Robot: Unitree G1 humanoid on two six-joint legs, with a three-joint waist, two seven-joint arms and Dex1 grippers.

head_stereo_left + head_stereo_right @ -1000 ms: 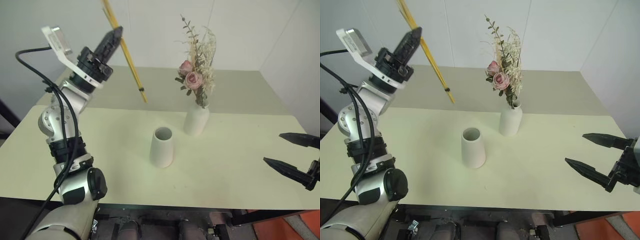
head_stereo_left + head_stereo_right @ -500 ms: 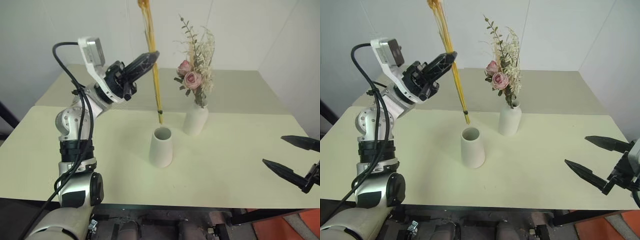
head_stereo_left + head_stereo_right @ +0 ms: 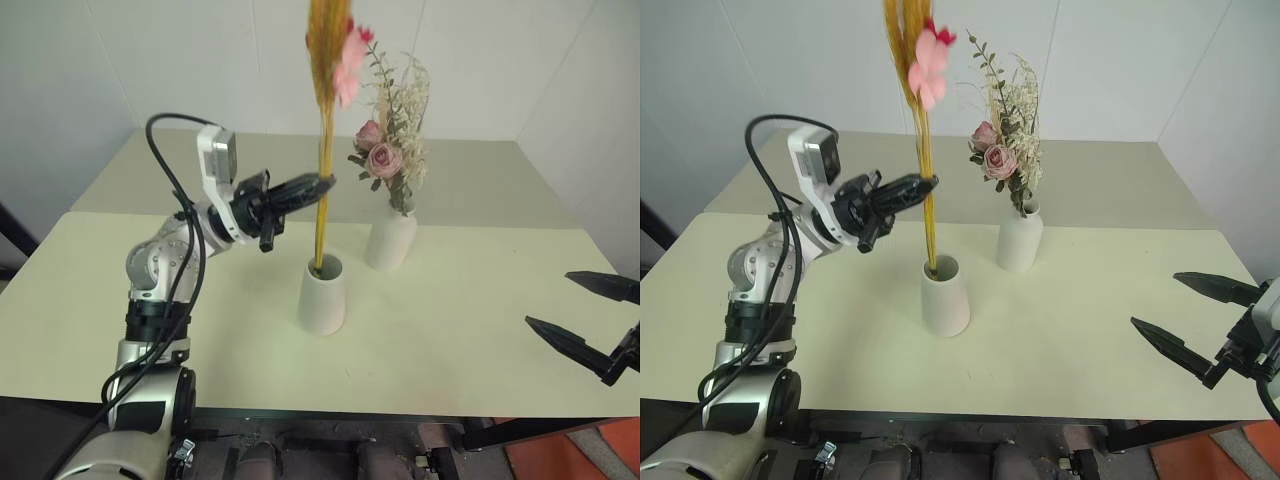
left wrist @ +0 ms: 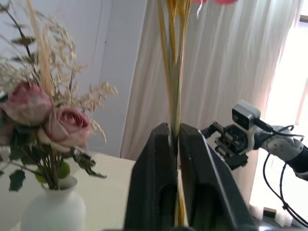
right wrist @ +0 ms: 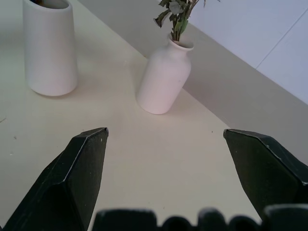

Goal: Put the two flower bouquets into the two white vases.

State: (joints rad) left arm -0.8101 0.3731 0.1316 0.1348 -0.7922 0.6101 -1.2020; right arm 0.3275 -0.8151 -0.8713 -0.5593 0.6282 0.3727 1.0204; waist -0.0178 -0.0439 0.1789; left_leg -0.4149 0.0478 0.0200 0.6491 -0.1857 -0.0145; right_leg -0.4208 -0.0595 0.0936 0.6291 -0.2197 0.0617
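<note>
The slim yellow plume bouquet (image 3: 323,150) with pink and red blossoms (image 3: 350,58) stands almost upright, its stem ends inside the mouth of the wide cone vase (image 3: 322,295). My left gripper (image 3: 322,183) is shut on its stems (image 4: 172,72) a little above the vase rim. The rose bouquet (image 3: 390,150) sits in the narrow-necked bottle vase (image 3: 392,240), just behind and right of the cone vase. My right gripper (image 3: 550,299) hovers open over the table's right edge, nothing between its fingers (image 5: 86,159), pointing toward both vases.
The pale table (image 3: 460,330) has free surface in front of the vases and to their right. A second table surface (image 3: 470,170) lies behind, against white walls. A curtain (image 4: 231,57) shows in the left wrist view.
My left gripper came down and to the right, swinging the yellow bouquet upright; its stem ends went from above the cone vase into its mouth. The right gripper kept still.
</note>
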